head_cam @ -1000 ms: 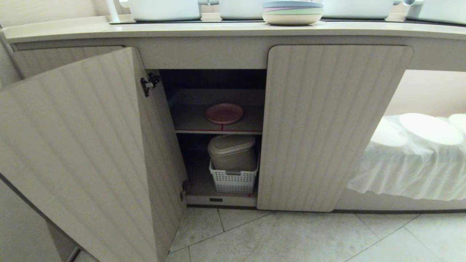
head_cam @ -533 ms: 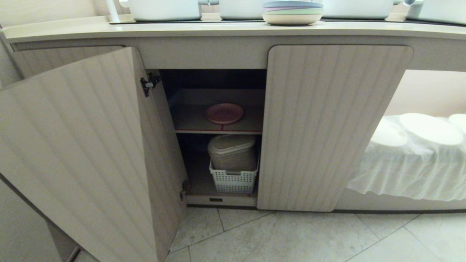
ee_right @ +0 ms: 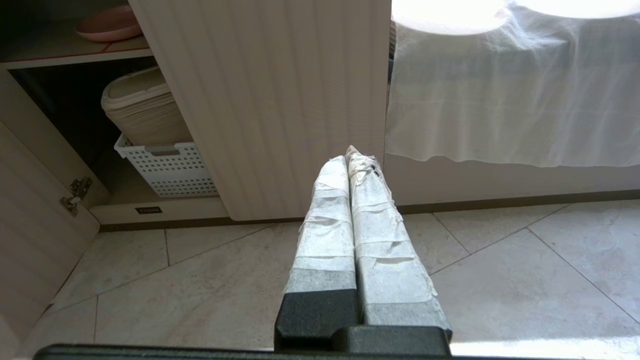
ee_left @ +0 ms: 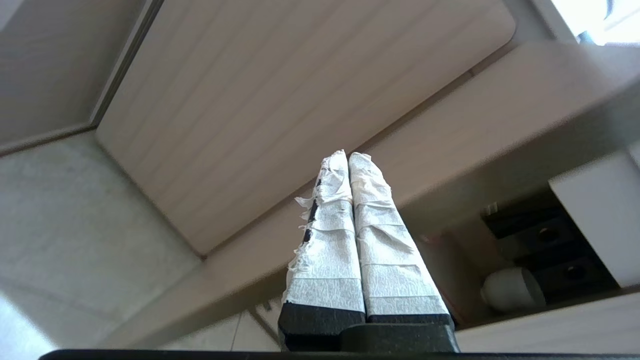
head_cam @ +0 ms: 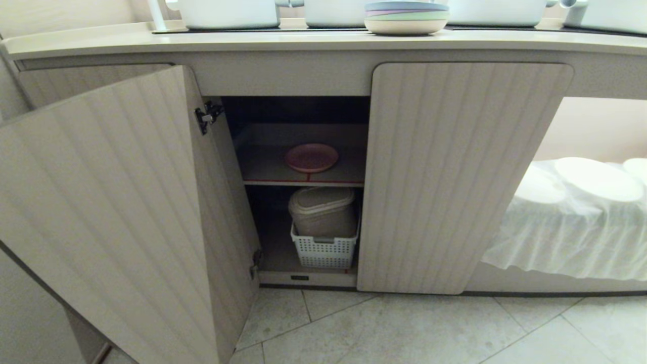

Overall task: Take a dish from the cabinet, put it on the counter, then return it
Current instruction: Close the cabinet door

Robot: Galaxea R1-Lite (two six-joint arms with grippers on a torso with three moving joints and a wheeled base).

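Note:
The pink dish (head_cam: 311, 157) lies flat on the red-edged upper shelf inside the cabinet (head_cam: 283, 76), and it also shows in the right wrist view as the dish (ee_right: 107, 25). The cabinet's left door (head_cam: 111, 212) stands wide open; its right door (head_cam: 455, 177) is closed. The counter (head_cam: 101, 43) runs along the top. Neither arm shows in the head view. My left gripper (ee_left: 348, 156) is shut and empty, pointing at a fluted door panel (ee_left: 280, 100). My right gripper (ee_right: 352, 155) is shut and empty, low over the tiled floor, facing the closed door (ee_right: 280, 100).
A stack of plates topped by a blue one (head_cam: 406, 17) and white pots (head_cam: 227, 12) stand on the counter. Below the shelf a lidded beige container (head_cam: 323, 210) sits in a white perforated basket (head_cam: 324, 250). A white cloth (head_cam: 566, 222) hangs at the right.

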